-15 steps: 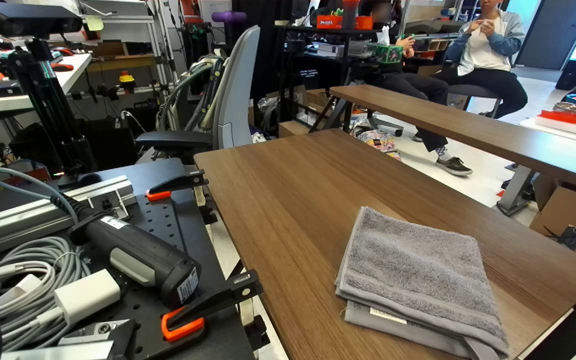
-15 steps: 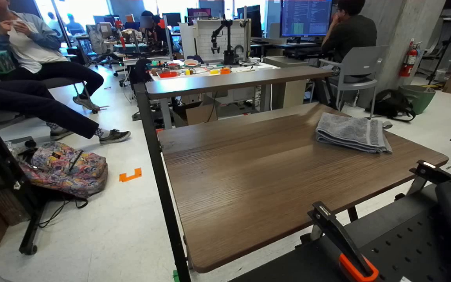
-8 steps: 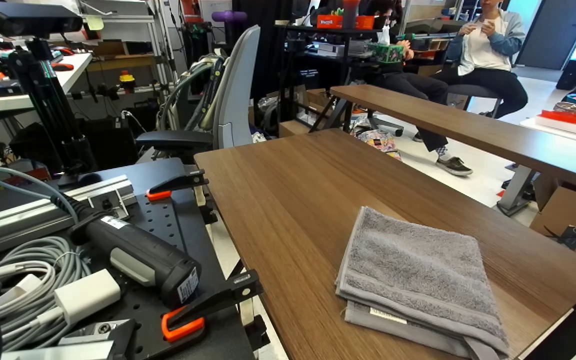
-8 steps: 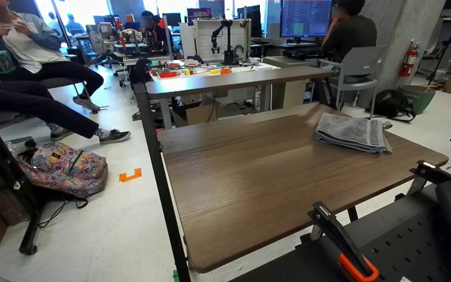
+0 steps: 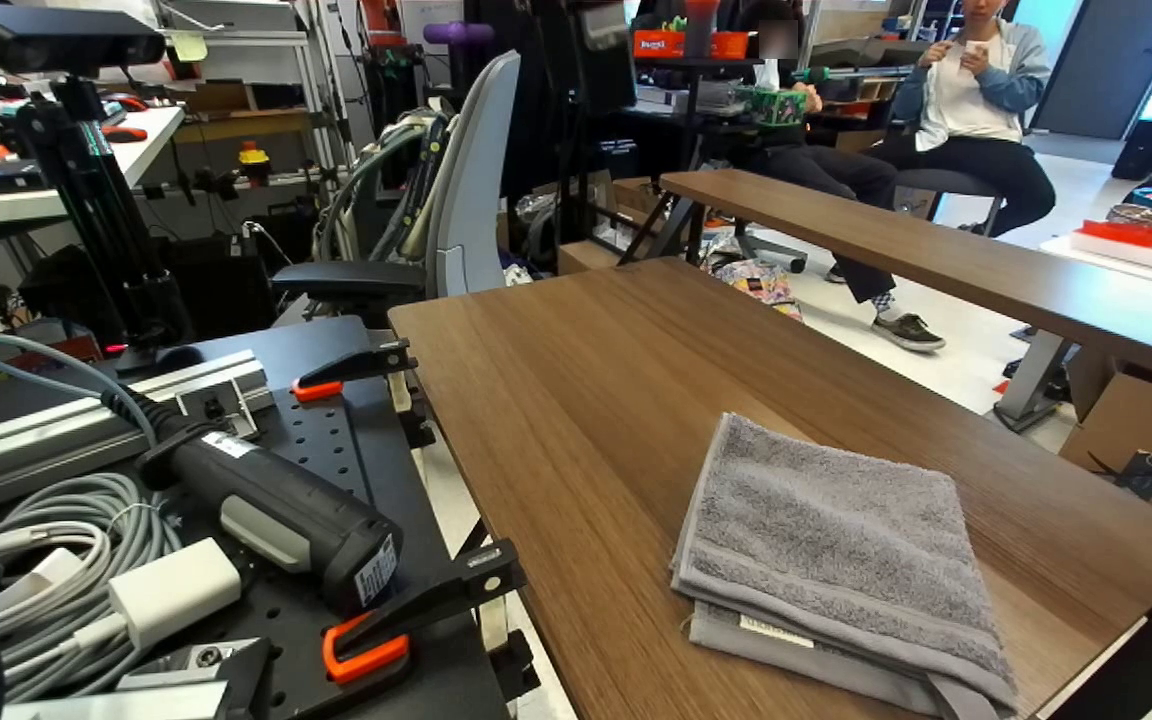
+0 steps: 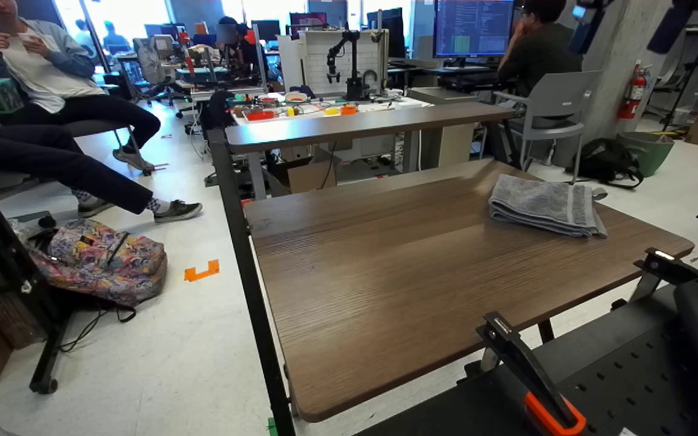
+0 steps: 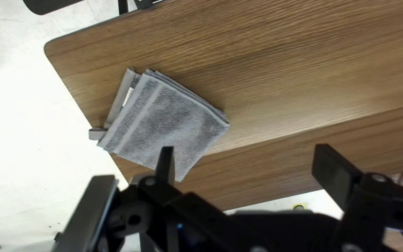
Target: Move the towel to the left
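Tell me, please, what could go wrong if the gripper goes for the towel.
The folded towel shows several layers, so the open gripper might catch only some and unfold it. In the wrist view, the towel's loop seems partly past the table edge; a nudge that way could drop it.

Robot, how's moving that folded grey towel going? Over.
Black two-fingered pincer open, empty. Folded grey terry towel on brown wood-grain table, ungripped. Possible snag: black-and-orange clamp near table's edge.
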Motion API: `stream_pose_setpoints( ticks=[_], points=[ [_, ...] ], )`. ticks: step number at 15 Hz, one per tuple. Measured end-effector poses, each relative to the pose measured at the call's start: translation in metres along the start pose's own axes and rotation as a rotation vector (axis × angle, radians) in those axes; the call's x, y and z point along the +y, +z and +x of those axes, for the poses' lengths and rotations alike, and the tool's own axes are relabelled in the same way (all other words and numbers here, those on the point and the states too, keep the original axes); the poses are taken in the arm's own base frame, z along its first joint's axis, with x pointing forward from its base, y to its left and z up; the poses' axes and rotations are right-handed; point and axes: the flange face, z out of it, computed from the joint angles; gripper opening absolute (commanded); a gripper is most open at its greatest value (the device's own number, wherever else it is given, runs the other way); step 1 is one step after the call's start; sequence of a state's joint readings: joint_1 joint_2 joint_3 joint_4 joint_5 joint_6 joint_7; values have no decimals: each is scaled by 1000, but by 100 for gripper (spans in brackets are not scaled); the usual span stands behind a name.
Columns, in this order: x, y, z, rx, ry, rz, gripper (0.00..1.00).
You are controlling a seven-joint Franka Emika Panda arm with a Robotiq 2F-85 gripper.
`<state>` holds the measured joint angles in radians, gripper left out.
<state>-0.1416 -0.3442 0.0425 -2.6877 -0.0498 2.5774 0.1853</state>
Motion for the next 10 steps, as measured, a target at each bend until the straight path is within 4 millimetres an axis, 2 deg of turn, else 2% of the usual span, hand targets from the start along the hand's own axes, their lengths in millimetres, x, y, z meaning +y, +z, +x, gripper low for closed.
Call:
stream_pose_setpoints(
  ticks=[5,10],
  points=[
    [59,69,25,-48,124,-28,100],
    [91,132,51,-94,225,-64,100]
  ],
)
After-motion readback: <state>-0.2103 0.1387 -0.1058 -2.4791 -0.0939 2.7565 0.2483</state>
